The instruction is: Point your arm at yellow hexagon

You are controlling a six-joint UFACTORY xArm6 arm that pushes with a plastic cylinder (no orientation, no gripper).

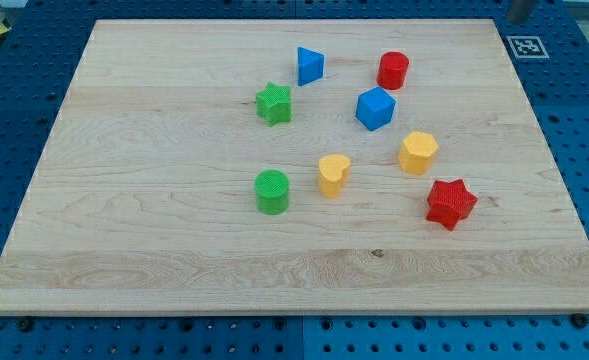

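Note:
The yellow hexagon (418, 152) lies on the wooden board (154, 230), right of centre. Just below and to its right is a red star (450, 203). A blue cube (375, 108) sits above and to its left. A yellow heart-like block (333, 174) lies to its left. My tip does not clearly show. Only a small grey shape (519, 9) at the view's top right edge, off the board, may be part of the arm, far from all the blocks.
A red cylinder (393, 70) and a blue triangle (310, 65) lie near the view's top. A green star (273, 103) and a green cylinder (271, 191) lie left of centre. A black-and-white marker tag (525, 45) sits by the board's top right corner.

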